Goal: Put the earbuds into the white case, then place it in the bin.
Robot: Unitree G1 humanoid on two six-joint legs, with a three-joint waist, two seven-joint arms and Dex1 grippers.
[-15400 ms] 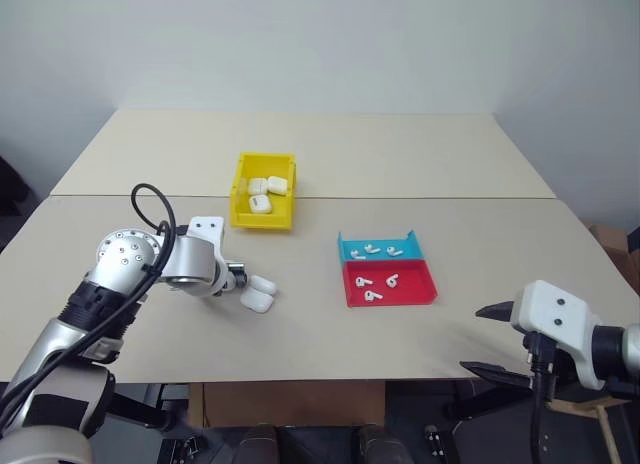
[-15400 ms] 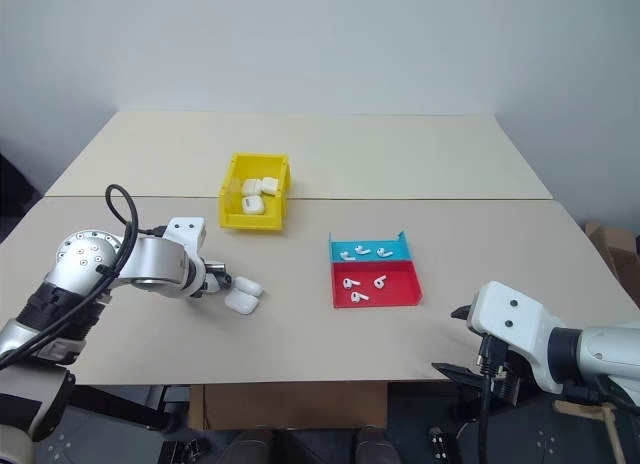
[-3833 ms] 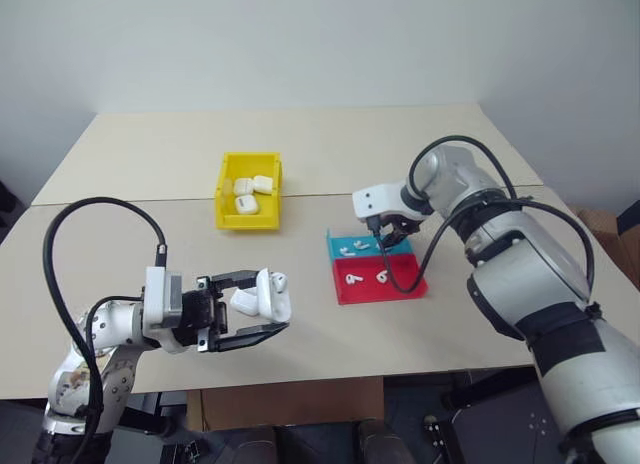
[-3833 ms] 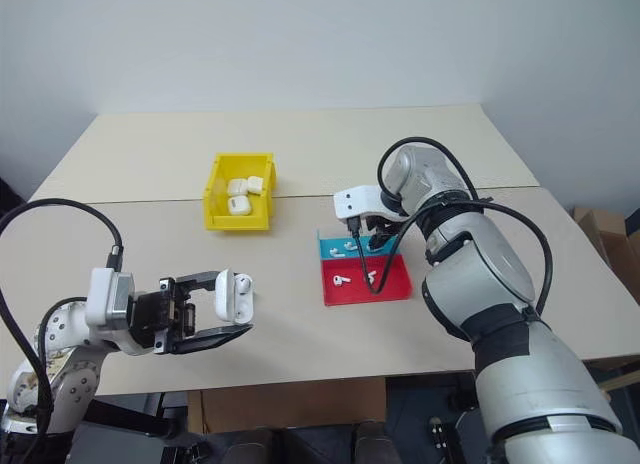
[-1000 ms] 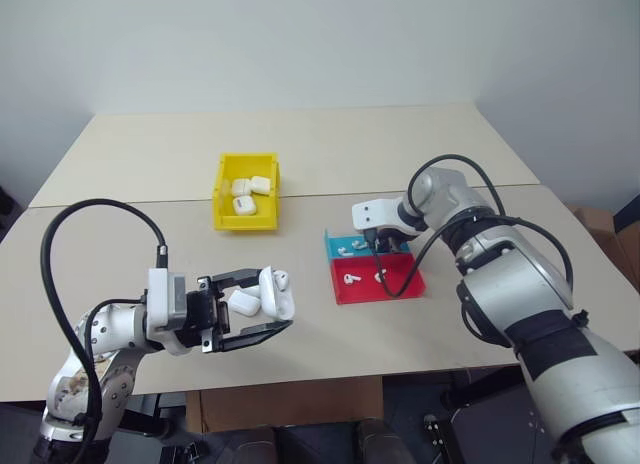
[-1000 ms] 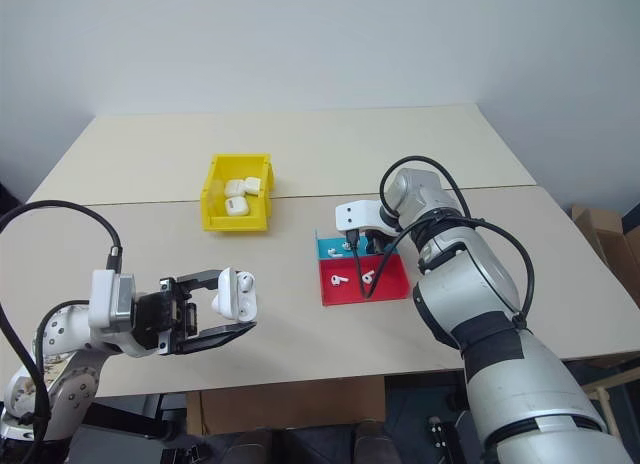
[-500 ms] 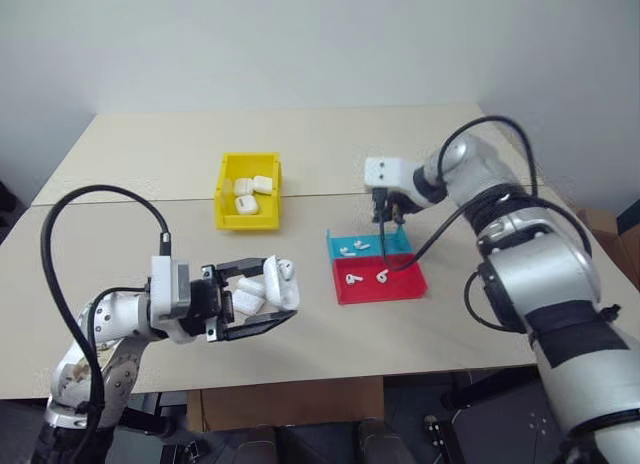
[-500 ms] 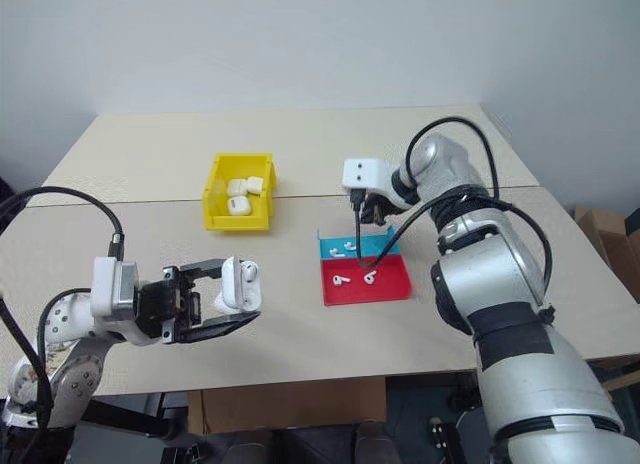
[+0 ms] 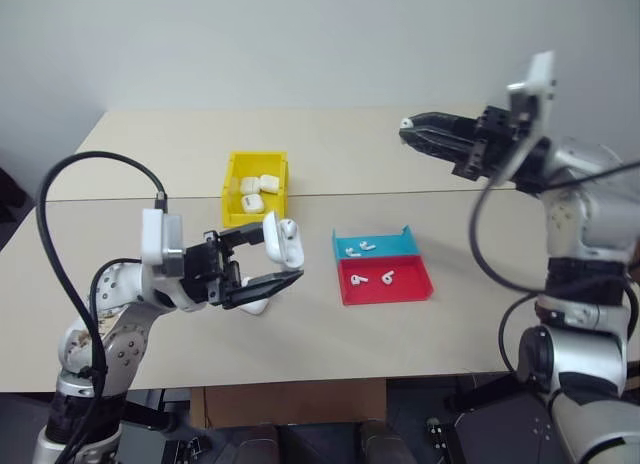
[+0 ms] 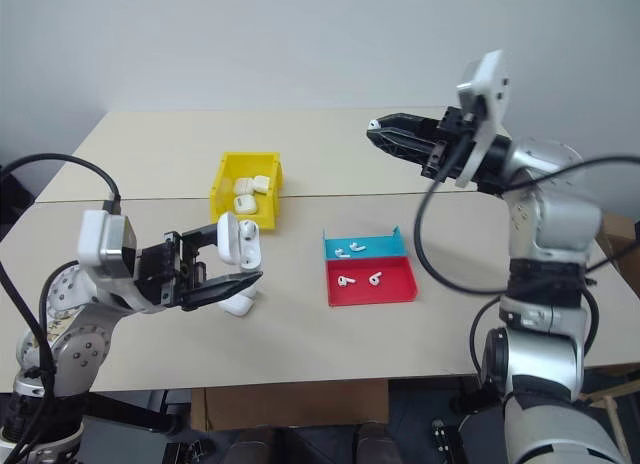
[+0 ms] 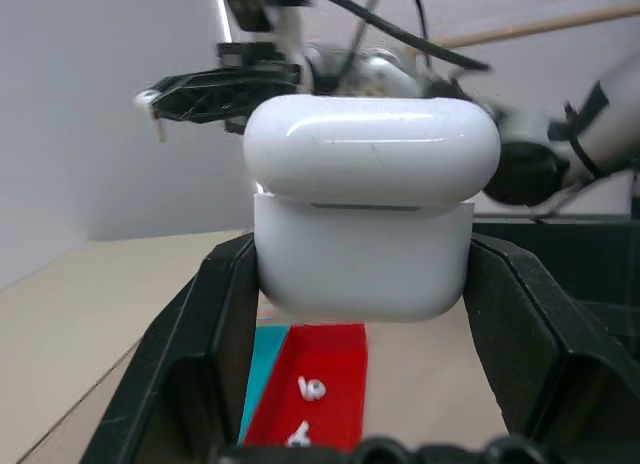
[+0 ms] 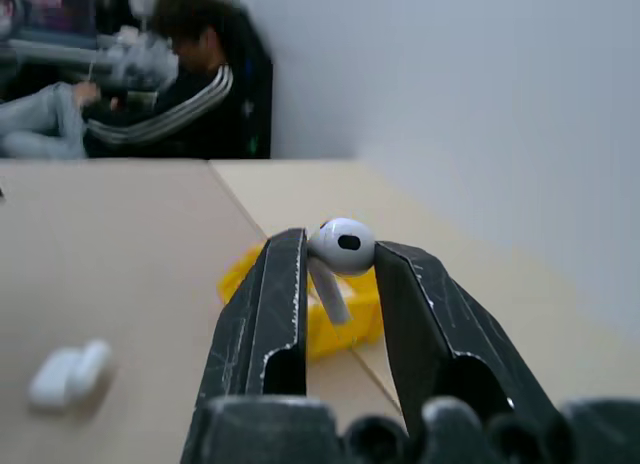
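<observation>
While the right gripper (image 12: 338, 274) is lifted high above the table (image 9: 450, 314), its two fingers (image 12: 262, 314) are closed almost fully on one earbud (image 12: 340, 249): the round head sits between the fingertips and the short stem hangs down between them. The gripper points toward the left side, well above the tray (image 9: 385, 269).

The left gripper (image 9: 272, 259) is closed on a case (image 11: 365, 209), one finger on each side of the lower part. The case is held up in the air in front of the robot, and its lid (image 11: 370, 149) stands wide open. In the head view one earbud seems to sit already at the top of this case (image 9: 283, 239).

Below the left gripper another case (image 10: 237, 304) lies on the table with its lid open.

The bin (image 9: 232, 189) stands further back on the table, left of the tray, and some cases (image 9: 260, 189) lie inside it. The tray has a teal part behind and a red part in front; two earbuds (image 9: 362, 248) lie in the teal part and two (image 9: 372, 278) in the red part.

In the right wrist view a person (image 12: 190, 74) in dark clothes with white stripes sits behind the table.
</observation>
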